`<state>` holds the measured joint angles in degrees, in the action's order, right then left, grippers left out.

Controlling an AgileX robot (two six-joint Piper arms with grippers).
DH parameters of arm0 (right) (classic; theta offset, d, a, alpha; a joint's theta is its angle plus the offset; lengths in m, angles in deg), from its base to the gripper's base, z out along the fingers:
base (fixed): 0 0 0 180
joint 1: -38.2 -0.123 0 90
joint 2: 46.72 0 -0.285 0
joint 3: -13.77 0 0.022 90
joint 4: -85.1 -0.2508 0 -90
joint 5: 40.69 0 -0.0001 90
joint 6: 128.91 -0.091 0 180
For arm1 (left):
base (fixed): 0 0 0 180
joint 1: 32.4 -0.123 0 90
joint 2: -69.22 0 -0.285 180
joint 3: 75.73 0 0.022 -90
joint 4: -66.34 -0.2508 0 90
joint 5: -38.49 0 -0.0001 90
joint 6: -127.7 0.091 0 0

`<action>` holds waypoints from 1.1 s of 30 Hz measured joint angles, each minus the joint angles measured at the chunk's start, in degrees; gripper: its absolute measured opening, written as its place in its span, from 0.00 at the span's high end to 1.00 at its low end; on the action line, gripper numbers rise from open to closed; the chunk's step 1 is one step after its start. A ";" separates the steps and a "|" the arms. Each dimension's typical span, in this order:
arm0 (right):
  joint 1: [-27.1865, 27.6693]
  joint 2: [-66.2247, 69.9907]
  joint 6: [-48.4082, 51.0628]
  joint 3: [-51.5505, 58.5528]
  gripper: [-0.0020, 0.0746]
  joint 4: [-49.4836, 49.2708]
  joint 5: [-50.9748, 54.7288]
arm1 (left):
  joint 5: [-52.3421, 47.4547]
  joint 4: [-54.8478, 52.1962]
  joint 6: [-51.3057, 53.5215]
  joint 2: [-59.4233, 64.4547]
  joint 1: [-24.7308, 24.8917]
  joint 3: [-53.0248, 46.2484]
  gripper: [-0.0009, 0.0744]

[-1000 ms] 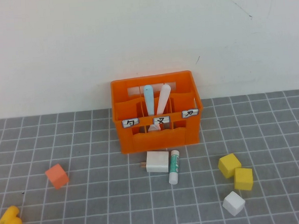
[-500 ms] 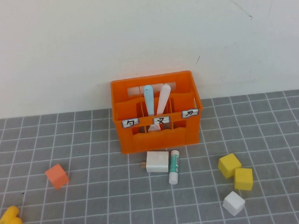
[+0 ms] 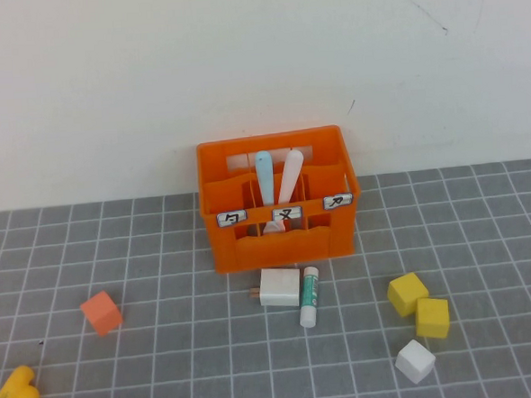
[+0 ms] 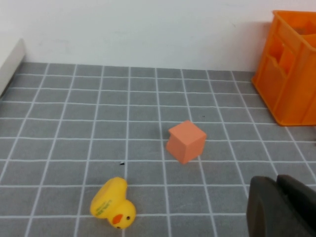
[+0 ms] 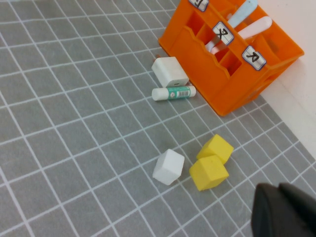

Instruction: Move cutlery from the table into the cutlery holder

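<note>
At the lower edge of each wrist view sits a dark gripper tip: the left gripper (image 4: 281, 207) well above the table (image 4: 74, 123) near the yellow duck (image 4: 112, 203) and the salmon cube (image 4: 185, 141); the right gripper (image 5: 286, 210) raised above the two yellow cubes (image 5: 212, 162) and the white cube (image 5: 168, 167). Neither arm shows in the high view, so both look parked back. Each tip reads as one closed dark mass holding nothing, though only a sliver is visible, so that is a best guess.

Outward from there: the cutlery holder (image 3: 282, 243) stands against the wall, and both pieces of cutlery are upright in its middle compartment, the blue fork (image 3: 264, 175) and the pink utensil (image 3: 290, 174) with handles sticking above the rim, leaning close together. No cutlery left on the table; the task looks finished.

Just in front of the holder lie a white block (image 3: 280, 286) and the white-and-green tube (image 3: 308, 295), touching or nearly so; not cutlery.

Handling judgement: the utensils are thin plastic, so light, stiff, a bit slick. Best pinched across the handle mid-length, flat sides to the pads; the tines are the weak end.
</note>
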<state>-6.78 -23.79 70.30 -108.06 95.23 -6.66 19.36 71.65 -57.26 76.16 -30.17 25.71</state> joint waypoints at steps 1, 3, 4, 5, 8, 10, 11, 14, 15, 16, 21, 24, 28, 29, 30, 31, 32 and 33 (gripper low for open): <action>0.00 0.00 0.00 0.00 0.98 0.00 0.00 | 0.00 0.00 0.00 0.00 0.44 0.00 0.99; 0.00 0.00 0.00 0.00 0.98 0.00 0.00 | -0.04 0.00 0.02 0.00 1.44 0.00 0.99; 0.00 0.00 0.00 0.00 0.98 0.00 0.00 | -0.04 0.00 0.02 0.00 1.80 0.00 0.99; 0.00 0.00 0.00 0.00 0.98 0.00 0.00 | -0.04 0.00 0.02 0.00 1.85 0.00 0.99; 0.00 0.00 0.00 0.00 0.98 0.00 0.00 | -0.13 0.00 0.02 0.00 1.85 0.00 0.99; 0.00 0.00 0.00 0.00 0.98 0.00 0.00 | -0.13 0.05 0.02 0.00 1.85 0.00 0.99; 0.00 0.00 0.00 0.00 0.98 0.00 0.00 | -0.13 0.05 0.02 0.00 1.85 0.00 0.99; 0.00 0.00 0.00 0.00 0.98 0.00 0.00 | -0.13 0.05 0.02 0.00 1.85 0.00 0.99; 0.00 0.00 0.00 0.00 0.98 0.00 0.00 | -0.13 0.05 0.02 0.00 1.85 0.00 0.99; 0.00 0.00 0.00 0.00 0.98 0.00 0.00 | -0.13 0.05 0.12 0.00 1.85 0.00 0.99; 0.00 0.00 0.00 0.00 0.98 0.00 0.00 | -0.13 0.05 0.12 0.00 1.85 0.00 0.99; 0.00 0.00 0.00 0.00 0.98 0.00 0.00 | -0.13 0.05 0.27 0.00 1.85 0.00 0.99; 0.00 0.00 0.00 0.00 0.98 0.00 0.00 | -0.13 0.05 0.27 0.00 1.85 0.00 0.99; 0.00 0.00 0.00 0.00 0.98 0.00 0.00 | -0.13 0.05 0.27 0.00 1.85 0.00 0.99; 0.00 0.00 0.00 0.00 0.98 0.00 0.05 | -0.13 0.05 0.27 0.00 1.85 0.00 0.99; 0.00 -0.13 0.00 0.00 0.98 0.00 0.20 | -0.13 0.05 0.27 0.00 1.85 0.00 0.99; 0.00 -0.31 0.00 0.00 0.98 0.00 0.44 | -0.13 0.14 0.27 0.00 1.85 0.00 0.99; 0.25 -0.76 0.00 0.00 0.98 0.00 0.45 | -0.13 0.14 0.27 0.00 1.85 0.00 0.99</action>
<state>-6.53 -24.55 70.30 -108.06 95.23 -6.21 19.23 71.79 -56.99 76.16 -28.32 25.71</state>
